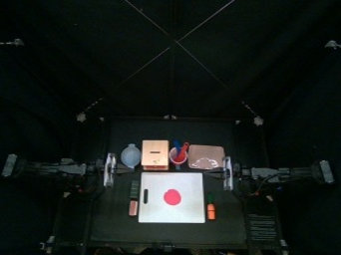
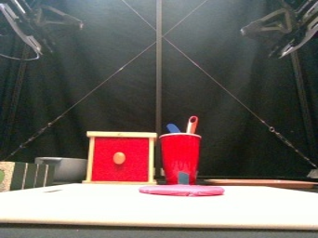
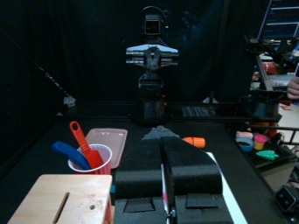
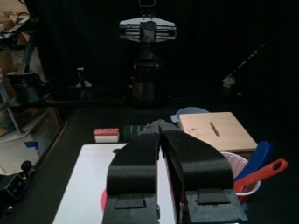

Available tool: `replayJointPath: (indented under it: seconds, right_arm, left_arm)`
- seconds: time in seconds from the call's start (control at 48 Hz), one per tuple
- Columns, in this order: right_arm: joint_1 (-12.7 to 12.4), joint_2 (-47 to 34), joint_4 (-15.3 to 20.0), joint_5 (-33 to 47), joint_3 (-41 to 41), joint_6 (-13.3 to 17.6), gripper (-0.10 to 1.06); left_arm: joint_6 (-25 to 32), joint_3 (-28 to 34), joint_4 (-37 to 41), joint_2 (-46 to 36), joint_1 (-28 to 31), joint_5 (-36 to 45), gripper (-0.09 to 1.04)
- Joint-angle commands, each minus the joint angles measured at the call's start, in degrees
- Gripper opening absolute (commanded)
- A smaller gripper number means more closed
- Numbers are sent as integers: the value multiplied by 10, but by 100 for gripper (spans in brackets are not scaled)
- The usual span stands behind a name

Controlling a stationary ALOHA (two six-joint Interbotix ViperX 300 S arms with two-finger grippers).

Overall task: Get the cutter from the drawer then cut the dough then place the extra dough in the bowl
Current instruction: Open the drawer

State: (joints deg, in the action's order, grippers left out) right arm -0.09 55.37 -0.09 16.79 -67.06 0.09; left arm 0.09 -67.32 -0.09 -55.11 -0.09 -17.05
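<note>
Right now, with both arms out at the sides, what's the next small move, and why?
Probably swing the left gripper toward the red drawer front of the wooden box and open its jaws. The drawer looks shut, no cutter is in sight, and the dough lies uncut on the white board. The left arm sits nearer the box.

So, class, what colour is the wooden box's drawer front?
Red; the drawer front shows best in the front view.
</note>
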Motion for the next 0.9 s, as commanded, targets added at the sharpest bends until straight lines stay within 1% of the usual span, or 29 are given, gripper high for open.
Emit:
replayJointPath:
  seconds: [0.021,0.104,0.167,0.25,0.312,0.375,0.562,0.688,0.792,0.896]
  right_arm:
    - [-2,-26,-2,1,10,0,1]
    - [0,-52,-2,0,25,3,2]
    - [1,-80,-2,-2,49,3,2]
    - [0,-130,-2,-8,95,2,2]
    - [-7,-180,-2,-16,140,2,2]
    - [-21,-226,-1,-24,181,3,2]
    - [-64,-376,-2,-44,310,1,2]
    - [-92,-469,-3,-75,389,0,2]
    - [-113,-533,-2,-97,439,1,2]
    - [-127,-585,-3,-113,475,0,2]
  left_arm:
    - [-6,13,-4,23,-2,-7,-7]
    - [-11,18,-30,30,-3,-18,-4]
    - [-24,18,-71,40,-11,-33,-1]
    - [-39,13,-124,60,-22,-50,0]
    - [-46,9,-163,76,-33,-60,0]
    - [-52,3,-207,99,-46,-70,0]
    - [-65,-4,-319,165,-59,-75,0]
    - [-80,-4,-412,211,-68,-74,0]
    - [-85,-9,-476,241,-76,-72,0]
    - [-85,-9,-517,267,-85,-76,0]
